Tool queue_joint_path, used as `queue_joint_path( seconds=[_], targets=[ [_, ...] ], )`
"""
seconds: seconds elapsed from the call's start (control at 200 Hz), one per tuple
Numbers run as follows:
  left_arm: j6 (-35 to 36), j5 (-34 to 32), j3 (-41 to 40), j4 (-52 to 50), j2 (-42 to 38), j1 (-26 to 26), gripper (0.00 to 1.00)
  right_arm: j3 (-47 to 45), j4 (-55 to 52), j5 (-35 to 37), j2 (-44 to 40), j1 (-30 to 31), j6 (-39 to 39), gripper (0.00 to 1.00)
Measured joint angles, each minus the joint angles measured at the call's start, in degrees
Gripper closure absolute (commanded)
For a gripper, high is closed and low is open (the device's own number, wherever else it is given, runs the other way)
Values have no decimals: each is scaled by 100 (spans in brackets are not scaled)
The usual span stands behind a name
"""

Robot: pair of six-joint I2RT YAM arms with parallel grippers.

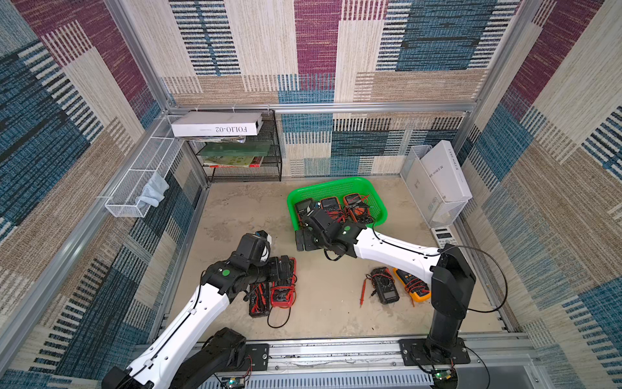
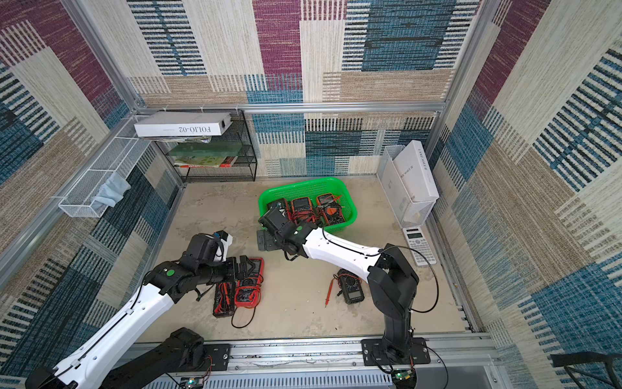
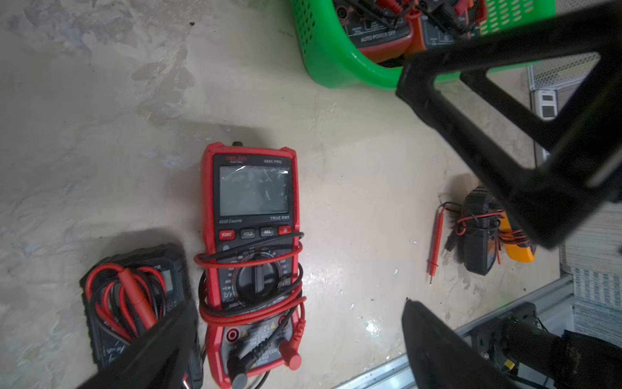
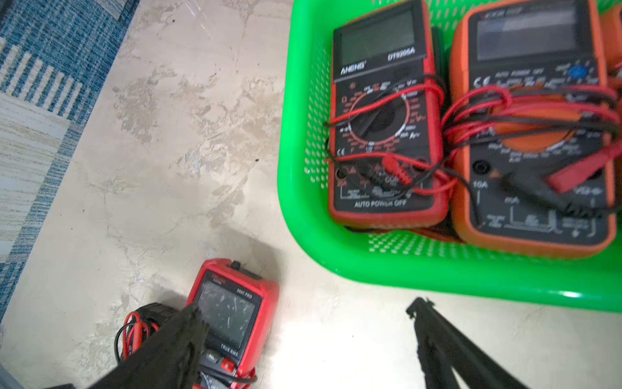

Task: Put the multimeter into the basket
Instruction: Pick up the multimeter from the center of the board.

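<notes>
Basket: three multimeters inside. Outside the basket, still to load: red multimeter and three others. Left gripper spread over red multimeter, away from basket. Right gripper spread, empty, beside basket.

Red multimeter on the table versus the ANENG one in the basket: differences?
The red multimeter lies on the table, outside the basket; the ANENG multimeter lies inside it. The red multimeter has a red shell; the ANENG multimeter has a black face with a red edge. Both lie face up, leads wrapped round them.
</notes>
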Motion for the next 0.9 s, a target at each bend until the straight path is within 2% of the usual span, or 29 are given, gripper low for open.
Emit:
queue_joint_path(
  seconds=[0.24,0.466,0.776,0.897],
  targets=[
    [-269,-442,-289,-197,-376,35,0,-269,-125,201,11,649,776,1],
    [-411,-501,-323,-199,-525,310,0,-236,-203,258,271,1047,1309,1],
    [-398,-433,-4,-201,-442,1163,0,234,-269,258,859,1401,1628,0],
    [-289,-173,28,-186,-315,1633,0,599,-354,232,1193,1504,1644,0]
  ],
)
